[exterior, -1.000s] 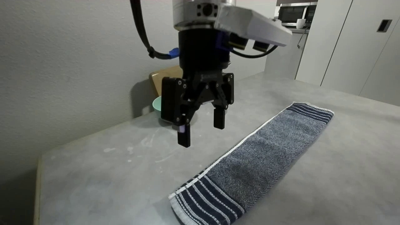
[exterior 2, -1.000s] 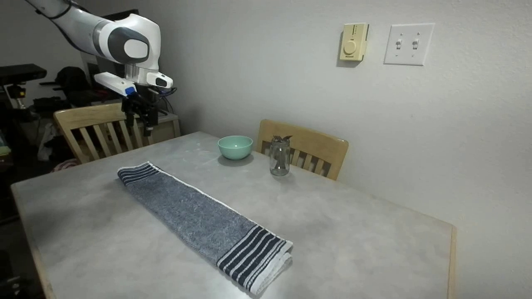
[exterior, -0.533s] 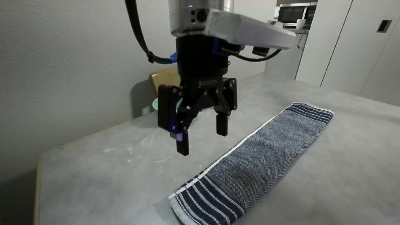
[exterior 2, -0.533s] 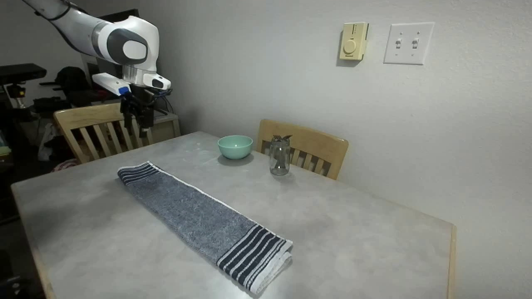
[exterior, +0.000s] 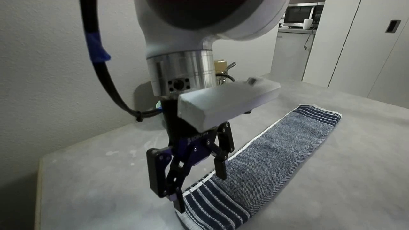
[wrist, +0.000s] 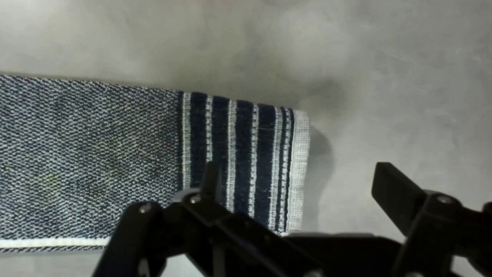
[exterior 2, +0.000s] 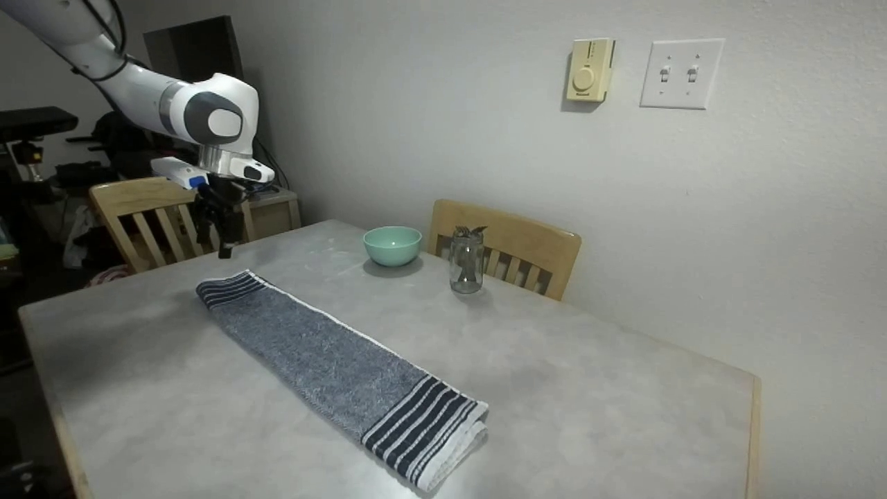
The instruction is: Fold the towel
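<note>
Compared with a moment earlier, the gripper point(exterior: 201, 193), spread wide and holding nothing, hangs lower and nearer one striped end point(wrist: 246, 142) of the towel point(exterior: 271, 163), which lies unmoved as a long strip on the table point(exterior 2: 624, 402), suggesting a grasp there to begin folding.

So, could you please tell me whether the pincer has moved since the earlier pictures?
Yes, downward: in an exterior view, the pincer, previously clear of the unmoved towel, now visually overlaps its nearer striped end.
</note>
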`<action>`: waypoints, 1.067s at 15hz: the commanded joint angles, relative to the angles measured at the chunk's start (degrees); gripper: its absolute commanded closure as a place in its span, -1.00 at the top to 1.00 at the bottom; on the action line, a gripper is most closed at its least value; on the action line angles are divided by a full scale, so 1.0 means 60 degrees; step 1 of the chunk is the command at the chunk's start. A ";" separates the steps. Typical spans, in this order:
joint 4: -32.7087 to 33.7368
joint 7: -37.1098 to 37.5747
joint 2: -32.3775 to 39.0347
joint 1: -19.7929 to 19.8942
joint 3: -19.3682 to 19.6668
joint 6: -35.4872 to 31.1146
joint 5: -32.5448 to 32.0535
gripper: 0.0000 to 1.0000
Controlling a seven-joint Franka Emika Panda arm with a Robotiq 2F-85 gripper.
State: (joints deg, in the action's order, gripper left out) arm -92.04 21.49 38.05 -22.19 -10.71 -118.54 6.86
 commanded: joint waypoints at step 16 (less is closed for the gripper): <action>0.1824 -0.0270 0.1877 -0.0238 0.0232 0.0853 -0.0230 1.00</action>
State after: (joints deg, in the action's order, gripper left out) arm -85.51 19.91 46.45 -22.80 -10.06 -115.91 6.71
